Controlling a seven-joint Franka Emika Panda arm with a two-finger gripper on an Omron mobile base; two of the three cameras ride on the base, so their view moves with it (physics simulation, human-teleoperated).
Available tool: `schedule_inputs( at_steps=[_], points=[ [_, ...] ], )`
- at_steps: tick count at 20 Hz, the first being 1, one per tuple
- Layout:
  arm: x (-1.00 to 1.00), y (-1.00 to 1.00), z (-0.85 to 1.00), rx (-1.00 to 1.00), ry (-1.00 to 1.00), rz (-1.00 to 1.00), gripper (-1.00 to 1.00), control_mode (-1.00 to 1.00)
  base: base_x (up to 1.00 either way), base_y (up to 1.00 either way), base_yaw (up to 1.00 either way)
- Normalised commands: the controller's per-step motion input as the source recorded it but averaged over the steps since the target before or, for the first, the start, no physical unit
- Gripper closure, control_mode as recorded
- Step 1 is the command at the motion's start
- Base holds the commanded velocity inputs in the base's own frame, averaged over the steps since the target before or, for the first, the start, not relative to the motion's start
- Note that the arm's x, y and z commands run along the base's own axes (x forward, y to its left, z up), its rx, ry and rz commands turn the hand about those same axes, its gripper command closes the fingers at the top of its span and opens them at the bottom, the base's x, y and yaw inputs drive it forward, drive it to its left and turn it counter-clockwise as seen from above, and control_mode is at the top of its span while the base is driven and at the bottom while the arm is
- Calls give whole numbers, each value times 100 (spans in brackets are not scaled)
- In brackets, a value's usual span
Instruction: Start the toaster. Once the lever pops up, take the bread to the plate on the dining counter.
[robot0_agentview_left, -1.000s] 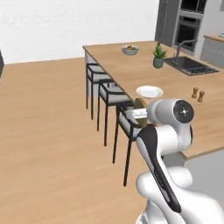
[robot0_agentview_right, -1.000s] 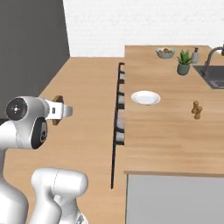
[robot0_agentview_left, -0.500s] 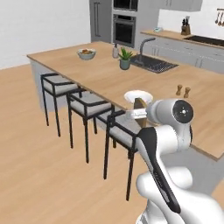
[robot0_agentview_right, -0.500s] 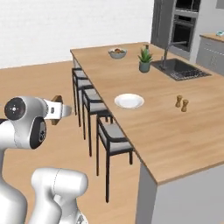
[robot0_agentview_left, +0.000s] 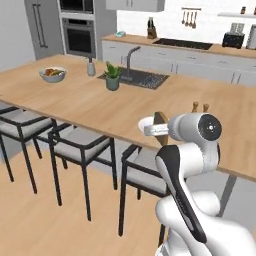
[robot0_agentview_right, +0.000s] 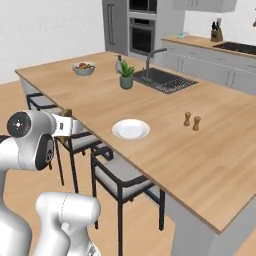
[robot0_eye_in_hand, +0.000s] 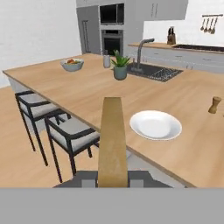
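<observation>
Beside the stools, short of the surface (robot0_agentview_right: 165, 145), my tool (robot0_eye_in_hand: 113, 175) is pinching the bread (robot0_eye_in_hand: 113, 135) edge-on by its lower end. Its plate (robot0_eye_in_hand: 155, 124) sits at about one o'clock from the slice. I judge it light, stiff and crumbly, best held low and gently.

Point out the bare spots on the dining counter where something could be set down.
Dining counter: wide bare wood from the plate toward the near corner, in front of the shakers. Also bare between the fruit bowl and plate along the stool-side edge. Crowded near the sink: plant, bottle, faucet.
</observation>
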Motion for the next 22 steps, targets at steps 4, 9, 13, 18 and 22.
schedule_inputs(
  at_steps=[4,9,13,18,22],
  points=[
    [0,0,0,0,0,0,100,100,55,100,-56],
    [0,0,0,0,0,0,100,100,73,85,-42],
    [0,0,0,0,0,0,100,100,60,58,-30],
    [0,0,0,0,0,0,100,100,75,37,-37],
    [0,0,0,0,0,0,100,100,73,28,-42]
  ],
)
